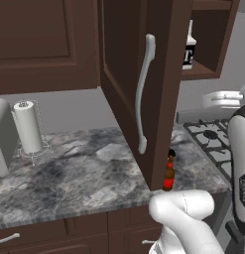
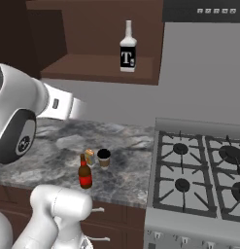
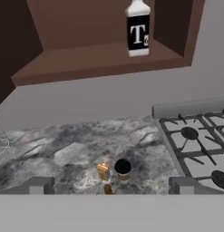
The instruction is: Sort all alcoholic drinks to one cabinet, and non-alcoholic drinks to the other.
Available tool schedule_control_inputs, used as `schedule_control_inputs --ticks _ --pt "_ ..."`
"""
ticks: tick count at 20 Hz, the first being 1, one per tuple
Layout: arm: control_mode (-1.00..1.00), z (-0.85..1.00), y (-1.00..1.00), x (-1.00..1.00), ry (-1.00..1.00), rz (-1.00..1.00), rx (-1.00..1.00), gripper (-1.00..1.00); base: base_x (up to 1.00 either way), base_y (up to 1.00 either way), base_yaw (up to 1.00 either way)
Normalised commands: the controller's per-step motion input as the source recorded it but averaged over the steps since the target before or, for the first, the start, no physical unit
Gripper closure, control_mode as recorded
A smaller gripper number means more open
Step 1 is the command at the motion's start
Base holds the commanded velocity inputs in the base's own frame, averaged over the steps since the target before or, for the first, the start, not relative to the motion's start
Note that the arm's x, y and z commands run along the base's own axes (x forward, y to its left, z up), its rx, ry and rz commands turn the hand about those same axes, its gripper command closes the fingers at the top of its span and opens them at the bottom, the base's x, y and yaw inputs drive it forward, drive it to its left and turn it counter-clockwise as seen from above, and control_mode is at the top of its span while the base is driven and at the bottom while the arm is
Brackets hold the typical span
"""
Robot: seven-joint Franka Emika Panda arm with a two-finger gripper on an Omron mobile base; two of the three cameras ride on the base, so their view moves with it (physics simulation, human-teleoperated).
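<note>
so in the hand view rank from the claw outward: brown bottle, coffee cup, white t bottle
1. Brown red-labelled bottle: on the counter edge, between the open claw tips.
2. Tan dark-lidded paper cup: on the counter, just beyond.
3. White T-labelled bottle: up on the cabinet shelf.

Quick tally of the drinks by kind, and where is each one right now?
Bottles: 2, the white bottle standing in the open cabinet, and the brown bottle standing on the counter.
Cans: 1, the yellow-orange can on the counter.
Coffee cups: 1, the tan cup beside the can.
Total: 4.
</note>
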Motion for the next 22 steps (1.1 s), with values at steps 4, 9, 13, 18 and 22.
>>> schedule_control_inputs --ticks 4,9,13,18,22 --pt "-1.00 -0.32 0.09 -0.26 0.16 0.11 0.00 -1.00 0.00 0.00 0.00" --pt "-1.00 -0.27 0.11 -0.32 0.16 0.11 0.00 -1.00 0.00 0.00 0.00" --pt "-1.00 -0.30 0.13 -0.35 0.14 0.10 0.00 -1.00 0.00 0.00 0.00" --pt "-1.00 -0.32 0.16 -0.37 0.12 0.08 0.00 -1.00 0.00 0.00 0.00" --pt "-1.00 -0.34 0.12 -0.20 0.07 0.06 0.00 -1.00 0.00 0.00 0.00"
